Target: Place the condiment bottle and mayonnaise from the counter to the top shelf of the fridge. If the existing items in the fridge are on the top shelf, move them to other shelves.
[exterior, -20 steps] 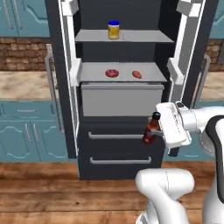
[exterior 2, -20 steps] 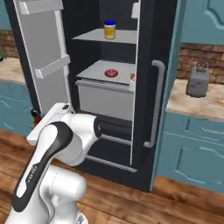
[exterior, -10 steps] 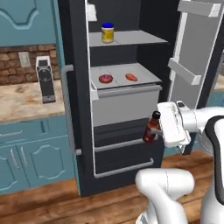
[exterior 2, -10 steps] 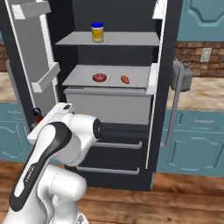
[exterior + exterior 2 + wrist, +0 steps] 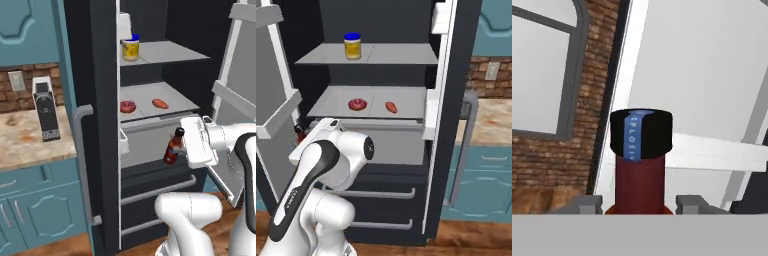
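My gripper (image 5: pixel 181 148) is shut on the condiment bottle (image 5: pixel 173 148), a slim dark red bottle held upright in front of the open fridge (image 5: pixel 102 75), level with its drawer. In the hand view the bottle's neck and dark cap (image 5: pixel 641 134) rise between my fingertips (image 5: pixel 587 204). The mayonnaise (image 5: pixel 131 48) stands at the left of the top shelf (image 5: pixel 170 52); the right base view also shows this jar (image 5: pixel 352 46). One shelf lower lie a pink donut (image 5: pixel 127 106) and an orange-red piece (image 5: pixel 160 103). The counter (image 5: pixel 25 140) runs left of the fridge.
The fridge's left door with its grey bar handle (image 5: pixel 82 165) stands edge-on close by. The right door (image 5: pixel 240 100) swings open beside my hand. A black-and-silver appliance (image 5: pixel 45 115) stands on the counter. Two drawers (image 5: pixel 381 192) fill the fridge's lower part.
The whole picture has shifted and the fridge looms nearer, so the base has driven. My gripper keeps the same hold on the bottle.
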Robot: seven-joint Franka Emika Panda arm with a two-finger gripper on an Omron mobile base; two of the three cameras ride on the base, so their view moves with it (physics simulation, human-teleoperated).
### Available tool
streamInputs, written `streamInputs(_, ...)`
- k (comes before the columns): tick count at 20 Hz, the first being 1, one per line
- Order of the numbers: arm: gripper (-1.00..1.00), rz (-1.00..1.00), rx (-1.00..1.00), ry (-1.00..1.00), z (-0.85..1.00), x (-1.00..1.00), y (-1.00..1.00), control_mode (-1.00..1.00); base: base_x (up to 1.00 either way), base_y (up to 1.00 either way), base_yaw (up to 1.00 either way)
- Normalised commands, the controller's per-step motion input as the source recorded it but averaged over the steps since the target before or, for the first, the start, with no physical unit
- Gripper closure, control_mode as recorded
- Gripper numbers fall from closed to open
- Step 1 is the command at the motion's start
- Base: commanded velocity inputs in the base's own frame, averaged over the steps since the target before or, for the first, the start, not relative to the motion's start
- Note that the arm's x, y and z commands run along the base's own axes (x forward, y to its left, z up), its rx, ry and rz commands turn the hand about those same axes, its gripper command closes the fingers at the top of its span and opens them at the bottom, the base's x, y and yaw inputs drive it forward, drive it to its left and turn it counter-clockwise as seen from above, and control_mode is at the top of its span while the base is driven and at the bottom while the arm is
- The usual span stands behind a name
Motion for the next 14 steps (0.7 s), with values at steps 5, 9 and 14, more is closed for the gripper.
streamInputs(5,1.0,0.0,0.0,0.0,0.0,0.0,0.0,1.0,0.93,0.15,-0.09)
streamInputs(9,1.0,0.0,0.0,0.0,0.0,0.0,0.0,1.0,0.72,0.0,-0.02)
streamInputs(14,1.0,0.0,0.0,0.0,0.0,0.0,0.0,1.0,0.33,-0.09,0.0)
